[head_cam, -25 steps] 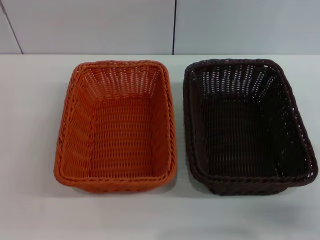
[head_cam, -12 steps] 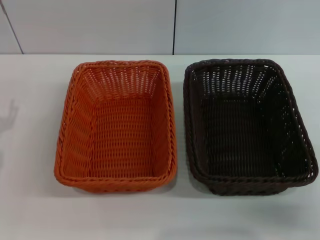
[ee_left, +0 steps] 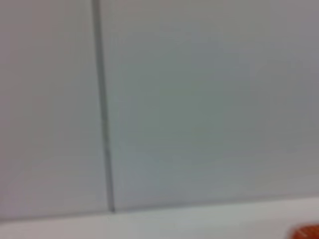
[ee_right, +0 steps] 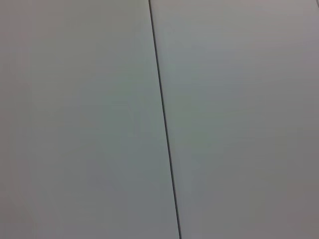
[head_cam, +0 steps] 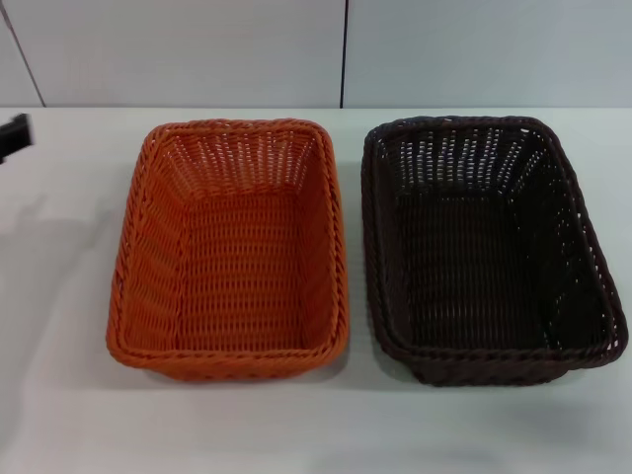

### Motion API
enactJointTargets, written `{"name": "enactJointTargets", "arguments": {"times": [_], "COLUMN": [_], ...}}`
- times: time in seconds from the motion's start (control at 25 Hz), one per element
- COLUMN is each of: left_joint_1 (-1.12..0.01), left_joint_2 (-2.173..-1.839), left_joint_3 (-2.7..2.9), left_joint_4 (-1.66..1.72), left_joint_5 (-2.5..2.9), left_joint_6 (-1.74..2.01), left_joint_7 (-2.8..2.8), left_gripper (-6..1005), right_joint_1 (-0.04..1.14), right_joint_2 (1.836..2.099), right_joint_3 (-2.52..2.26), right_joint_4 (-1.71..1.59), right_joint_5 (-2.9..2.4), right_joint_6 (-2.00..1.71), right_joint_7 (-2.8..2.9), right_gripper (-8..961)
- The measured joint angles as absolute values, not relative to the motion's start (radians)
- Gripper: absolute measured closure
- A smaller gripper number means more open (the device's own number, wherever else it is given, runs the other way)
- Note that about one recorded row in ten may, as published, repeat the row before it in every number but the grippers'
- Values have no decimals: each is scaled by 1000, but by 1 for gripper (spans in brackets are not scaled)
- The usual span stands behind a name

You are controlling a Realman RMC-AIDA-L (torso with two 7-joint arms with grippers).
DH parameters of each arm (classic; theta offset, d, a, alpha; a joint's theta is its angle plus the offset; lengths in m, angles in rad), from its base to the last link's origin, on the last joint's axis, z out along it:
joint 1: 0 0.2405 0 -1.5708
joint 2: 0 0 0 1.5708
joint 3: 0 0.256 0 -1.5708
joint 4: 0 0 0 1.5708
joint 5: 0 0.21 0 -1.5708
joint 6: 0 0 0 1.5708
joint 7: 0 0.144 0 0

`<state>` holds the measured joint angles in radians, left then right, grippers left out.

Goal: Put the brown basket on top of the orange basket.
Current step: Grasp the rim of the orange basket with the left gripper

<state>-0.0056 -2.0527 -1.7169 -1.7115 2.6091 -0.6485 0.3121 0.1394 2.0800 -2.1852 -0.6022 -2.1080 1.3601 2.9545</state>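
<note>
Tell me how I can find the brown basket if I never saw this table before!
Look at the white table, where two woven baskets sit side by side without touching. The brown basket is the one on the robot's right. It has the same shape and braided rim as the orange basket next to it, but it is so dark it looks almost black.

Only a dark sliver of the left gripper point(head_cam: 14, 136) pokes in at the head view's edge, the rest cut off, so its fingers cannot be judged. Right of it, well apart, the orange basket point(ee_left: 305, 233) shows in the left wrist view only as a blurred corner scrap.
</note>
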Motion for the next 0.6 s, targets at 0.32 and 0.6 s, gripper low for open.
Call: {"name": "enactJointTargets", "arguments": {"times": [0.32,0.6], "left_joint_1": [-133,-201], "left_joint_2": [-2061,-2063], "left_joint_3": [-1740,-1696], "left_joint_4": [-1805,-1740], "left_joint_5": [2618,2671], "left_joint_6": [-1041,-1144], "left_joint_7": [305,304], "left_gripper": [207,216], "right_joint_1": [143,136], "right_joint_2": [2080,2080], "right_joint_3": [-2186,-2186], "right_joint_4": [-601,-598], "right_joint_5": [-2108,-2108], "right_joint_6": [1342,1340], "right_joint_7": [2954,2955], "right_gripper": [199,200]}}
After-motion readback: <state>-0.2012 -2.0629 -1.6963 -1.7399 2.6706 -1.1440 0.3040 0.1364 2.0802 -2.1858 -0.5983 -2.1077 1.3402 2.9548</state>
